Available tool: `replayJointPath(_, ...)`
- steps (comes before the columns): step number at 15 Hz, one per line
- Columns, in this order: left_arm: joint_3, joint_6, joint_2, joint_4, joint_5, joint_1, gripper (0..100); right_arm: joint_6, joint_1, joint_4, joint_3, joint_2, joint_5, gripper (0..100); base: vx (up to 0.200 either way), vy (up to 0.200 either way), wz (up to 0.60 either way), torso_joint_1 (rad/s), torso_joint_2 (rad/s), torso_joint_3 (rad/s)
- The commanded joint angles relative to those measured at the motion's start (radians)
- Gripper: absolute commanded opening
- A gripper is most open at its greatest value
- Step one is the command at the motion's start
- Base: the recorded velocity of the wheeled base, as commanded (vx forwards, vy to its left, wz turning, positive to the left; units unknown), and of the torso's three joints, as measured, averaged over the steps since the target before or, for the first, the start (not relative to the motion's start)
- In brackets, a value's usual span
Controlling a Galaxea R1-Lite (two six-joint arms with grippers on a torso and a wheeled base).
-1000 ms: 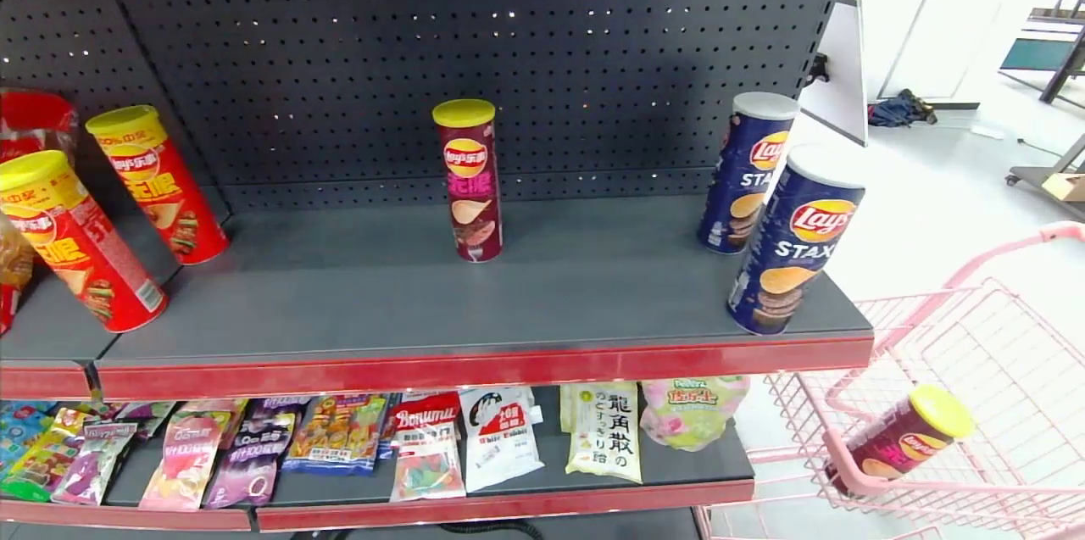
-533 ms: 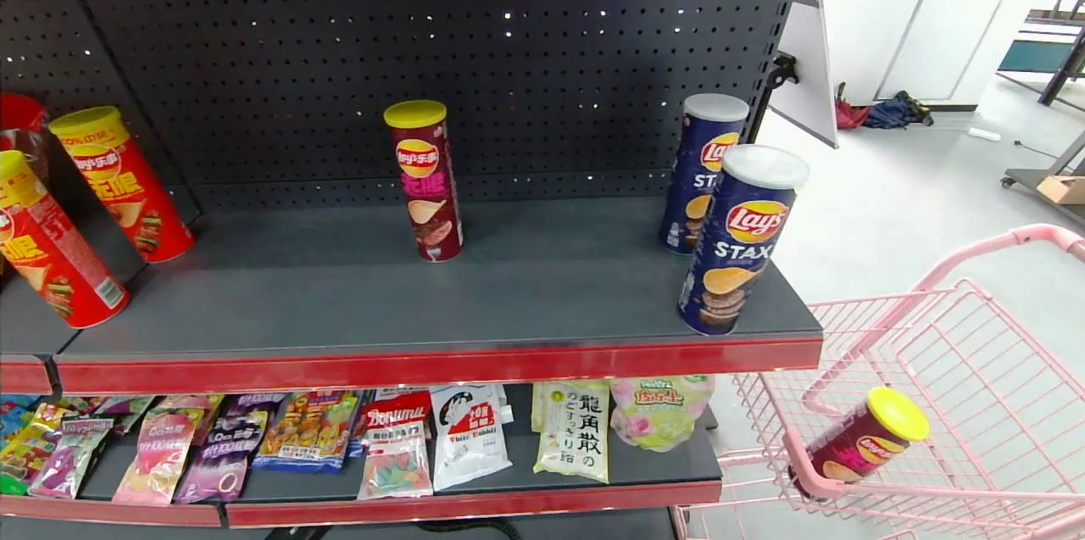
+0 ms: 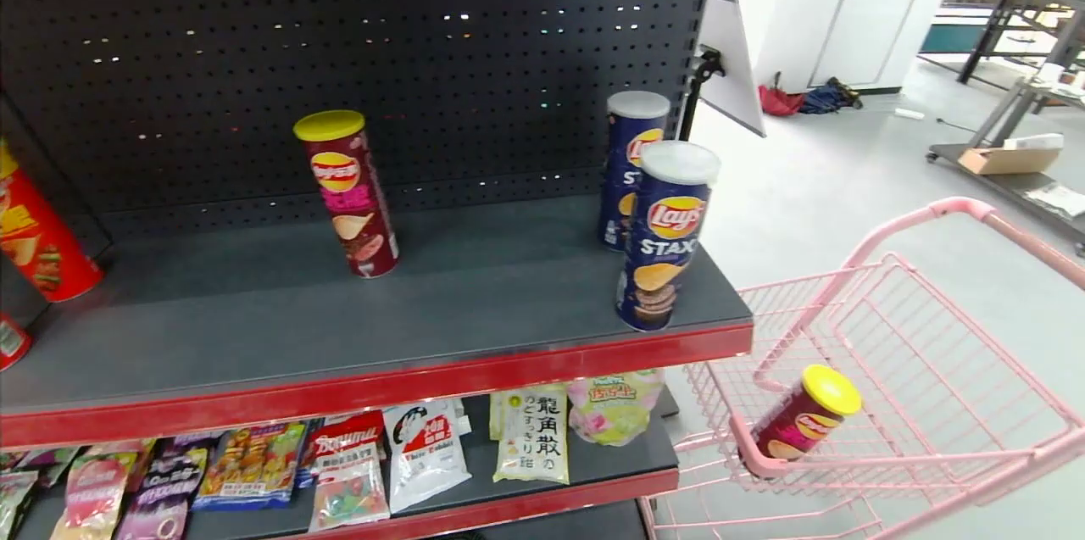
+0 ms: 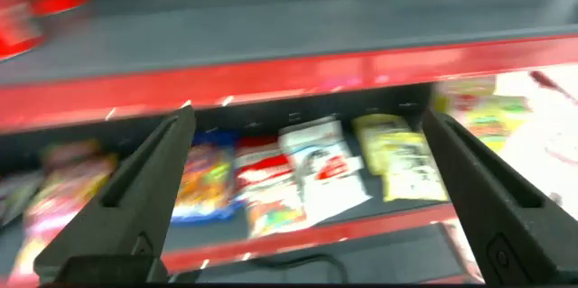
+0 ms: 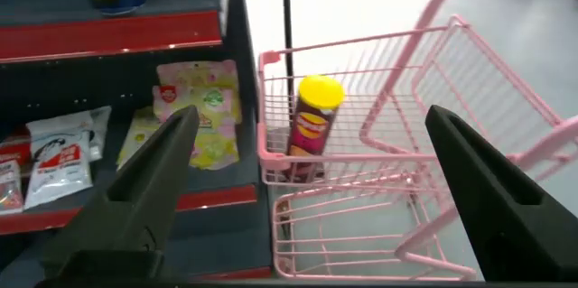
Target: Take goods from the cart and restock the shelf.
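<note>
A pink wire cart (image 3: 958,209) stands to the right of the shelf unit. A maroon chip can with a yellow lid (image 3: 801,425) leans in the cart's near left corner, and it shows upright in the right wrist view (image 5: 312,144). On the grey upper shelf (image 3: 381,336) stand another maroon can (image 3: 347,192) and two blue cans (image 3: 665,235) (image 3: 631,158) at the right end. My right gripper (image 5: 312,115) is open, some way back from the cart with the can between its fingers' line of sight. My left gripper (image 4: 307,116) is open, facing the lower shelf's snack bags (image 4: 312,171).
Red chip cans (image 3: 34,243) stand at the upper shelf's far left. Snack bags (image 3: 525,438) line the lower shelf. A perforated back panel (image 3: 381,57) closes the shelf behind. Open floor (image 3: 805,184) lies right of the shelf, with a low trolley (image 3: 1009,163) beyond.
The head camera has swung to the right, so the shelf slides left in the picture and more of the cart shows. The cans themselves have not moved.
</note>
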Motion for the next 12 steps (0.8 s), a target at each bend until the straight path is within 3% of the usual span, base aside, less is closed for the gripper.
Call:
replayJointPath(1, 0.000, 0.000, 0.001, 0.000, 0.000, 0.000, 100, 0.000, -0.002, 0.000, 0.000, 0.001, 0.001, 100, 0.000, 0.000, -0.60, 0.012, 0.00, -0.002)
replayJointPath(4, 0.000, -0.002, 0.001, 0.000, -0.001, 0.000, 100, 0.000, 0.000, 0.000, 0.000, 0.001, 0.001, 100, 0.000, 0.000, -0.60, -0.001, 0.00, 0.004)
replayJointPath(12, 0.000, -0.002, 0.001, 0.000, 0.000, 0.000, 100, 0.000, 0.000, 0.000, 0.000, 0.001, 0.001, 100, 0.000, 0.000, 0.00, 0.000, 0.00, 0.000)
